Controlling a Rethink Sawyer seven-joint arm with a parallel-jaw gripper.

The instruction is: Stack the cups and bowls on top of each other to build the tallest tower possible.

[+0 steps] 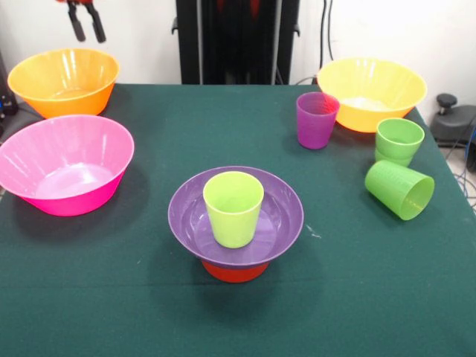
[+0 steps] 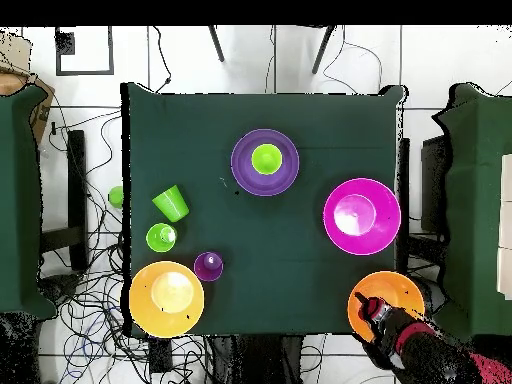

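Tower: the small orange bowl (image 1: 235,271) sits upside down on the green table (image 1: 223,134), the purple bowl (image 1: 195,223) rests upright on top of it, and the yellow-green cup (image 1: 233,209) stands upright inside the purple bowl, near its centre.
Tower position: toward the table's near middle in the front view, well apart from everything else.
Pink bowl (image 1: 67,165): upright at the left side in the front view, nothing in it that I can see.
Orange-yellow bowl, left (image 1: 64,80): upright at the far left corner, right at the table's edge, looks empty.
Orange-yellow bowl, right (image 1: 372,93): upright at the far right corner, a pale patch inside its bottom; I cannot tell what it is.
Purple cup (image 1: 317,120): upright, just beside the right orange-yellow bowl.
Green cups: one (image 1: 399,141) stands upright near the right edge; another (image 1: 399,189) lies on its side just in front of it, mouth toward the right edge.
Gripper (image 1: 86,24): up above the left orange-yellow bowl, its two dark fingers (image 1: 76,24) hanging apart with nothing between them.
Open room: a broad bare stretch of cloth between the tower and the far bowls, and more along the near edge.
Edges: the right-hand cups and both orange-yellow bowls crowd the table's borders.
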